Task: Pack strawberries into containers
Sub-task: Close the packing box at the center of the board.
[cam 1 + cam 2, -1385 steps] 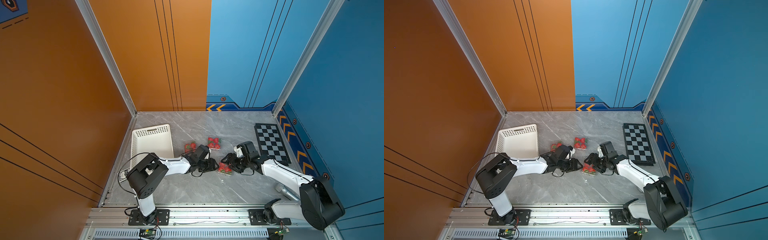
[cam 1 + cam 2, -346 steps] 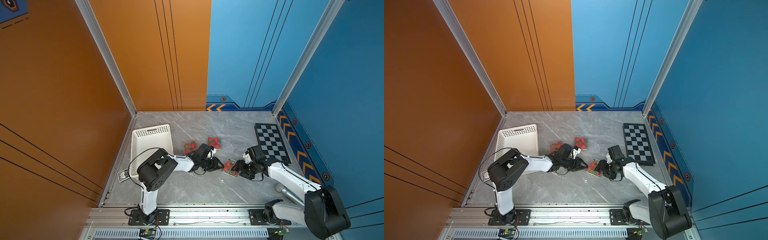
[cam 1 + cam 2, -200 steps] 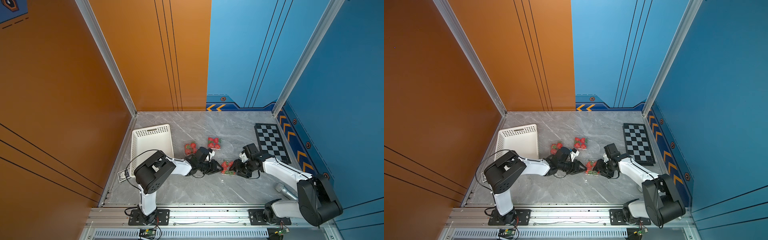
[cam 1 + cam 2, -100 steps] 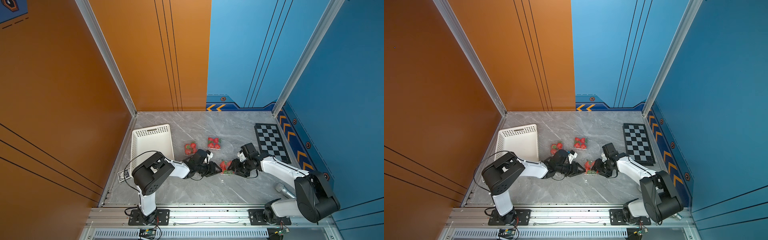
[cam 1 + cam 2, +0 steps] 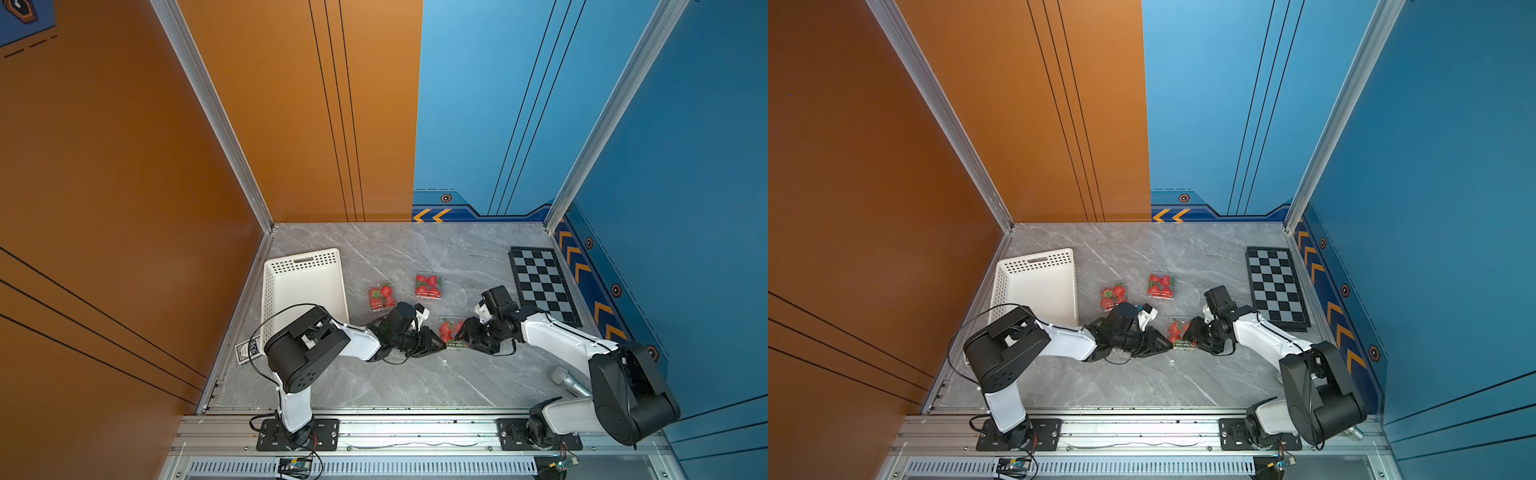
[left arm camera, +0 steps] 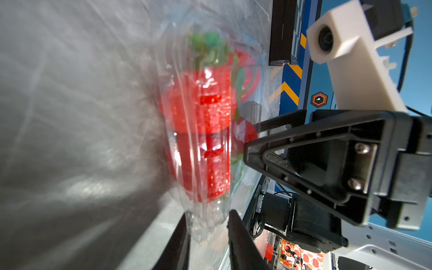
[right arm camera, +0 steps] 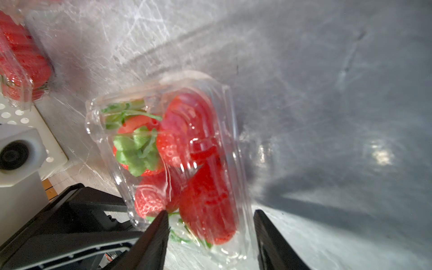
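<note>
Clear plastic, almost invisible, encloses the strawberries (image 7: 205,201) of the nearest container (image 7: 231,140), which lies on the grey table (image 5: 374,374) between my two arms. I count about four berries in it, red bodies crowded together with a green cap toward one end. Its lid looks folded down over them, though I cannot tell whether the catch has snapped. My left gripper (image 6: 207,217) has its jaws narrowly apart with the box's bare end flange between them; I cannot tell whether they bite the plastic. My right gripper (image 7: 209,212) stands spread to either side of the opposite end, and I cannot tell whether it presses. Farther back in a top view, a second container (image 5: 381,296) just beside the white basket (image 5: 305,291) and a third container (image 5: 429,285) near it each show a red cluster of roughly four berries. I see no loose berry on the table or in the basket, so I judge the packing nearly done. What seems left is securing this last lid.
</note>
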`<state>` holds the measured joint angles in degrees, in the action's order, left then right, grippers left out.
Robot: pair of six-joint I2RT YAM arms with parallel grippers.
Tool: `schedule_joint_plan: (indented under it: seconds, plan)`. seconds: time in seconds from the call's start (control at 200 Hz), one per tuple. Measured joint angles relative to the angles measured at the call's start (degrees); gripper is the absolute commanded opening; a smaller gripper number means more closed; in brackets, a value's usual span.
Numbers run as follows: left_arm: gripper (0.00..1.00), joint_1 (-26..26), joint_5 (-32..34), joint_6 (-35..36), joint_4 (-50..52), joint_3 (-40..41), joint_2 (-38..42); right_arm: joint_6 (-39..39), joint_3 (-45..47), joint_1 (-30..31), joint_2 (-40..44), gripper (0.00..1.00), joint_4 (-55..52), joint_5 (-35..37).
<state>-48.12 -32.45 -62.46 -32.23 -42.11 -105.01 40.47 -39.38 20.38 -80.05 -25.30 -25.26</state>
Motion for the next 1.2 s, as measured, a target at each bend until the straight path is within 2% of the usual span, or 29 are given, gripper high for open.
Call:
schedule_joint_plan:
  seconds: [0.455,0.861,1.031,1.201]
  plan:
    - [0.13,0.0,-1.0,-1.1,-3.5,-0.1,-2.1,0.0,0.0,-0.1,0.0,0.61,-0.1,0.6]
    - [0.11,0.4,-1.4,-1.9,-4.5,-0.1,-2.3,0.0,0.0,-0.1,0.0,0.66,-0.1,0.9]
    - [0.42,0.6,-1.6,-1.8,-4.5,-0.1,-2.3,0.0,0.0,-0.1,0.0,0.67,0.2,0.4]
    - [0.46,1.2,-1.7,-1.9,-4.5,-0.1,-2.2,0.0,0.0,-0.1,0.0,0.68,0.3,0.1]
